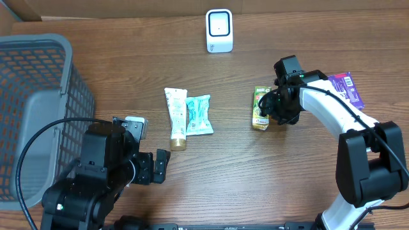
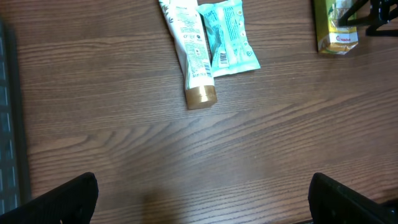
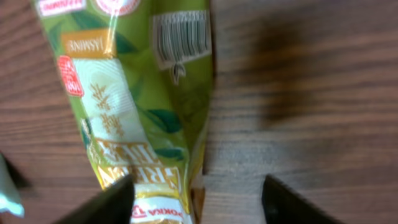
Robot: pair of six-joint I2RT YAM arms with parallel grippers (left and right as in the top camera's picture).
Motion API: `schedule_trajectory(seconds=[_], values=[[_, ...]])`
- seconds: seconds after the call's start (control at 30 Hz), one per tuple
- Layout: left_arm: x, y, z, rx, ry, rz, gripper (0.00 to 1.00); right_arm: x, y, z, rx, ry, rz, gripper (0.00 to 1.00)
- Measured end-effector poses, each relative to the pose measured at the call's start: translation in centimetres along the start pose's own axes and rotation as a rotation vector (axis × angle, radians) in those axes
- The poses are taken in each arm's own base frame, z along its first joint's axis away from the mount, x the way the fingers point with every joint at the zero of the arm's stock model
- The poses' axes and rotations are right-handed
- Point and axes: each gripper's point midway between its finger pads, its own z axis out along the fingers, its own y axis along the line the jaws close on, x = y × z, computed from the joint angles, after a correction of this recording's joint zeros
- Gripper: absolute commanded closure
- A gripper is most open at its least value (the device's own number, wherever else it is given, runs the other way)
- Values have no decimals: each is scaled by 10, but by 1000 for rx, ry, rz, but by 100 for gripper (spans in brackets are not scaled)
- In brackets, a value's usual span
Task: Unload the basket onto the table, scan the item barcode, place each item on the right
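Right pincer hangs spread over the green tea packet, gripping nothing. The packet lies on the tabletop, barcode up, well apart from the white scanner. Left pincer is spread and empty. Judging by this, presenting the barcode to the scanner remains.

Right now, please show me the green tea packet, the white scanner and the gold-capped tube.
green tea packet [image 3: 130, 99], right wrist view, middle of its printed face.
white scanner [image 1: 219, 29], overhead view, its front face.
gold-capped tube [image 2: 194, 56], left wrist view, its white body.
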Motion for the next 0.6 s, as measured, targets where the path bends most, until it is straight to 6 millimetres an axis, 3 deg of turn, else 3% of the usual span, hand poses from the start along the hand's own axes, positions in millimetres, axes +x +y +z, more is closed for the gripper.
schedule_trajectory(seconds=[0.17, 0.43, 0.57, 0.6], values=[[0, 0, 0, 0, 0, 0, 0, -3, 11, 6, -78, -15, -12, 32], [0, 0, 0, 0, 0, 0, 0, 8, 18, 21, -203, 23, 17, 35], [0, 0, 0, 0, 0, 0, 0, 11, 21, 28, -264, 25, 26, 49], [0, 0, 0, 0, 0, 0, 0, 13, 22, 29, -273, 28, 28, 59]])
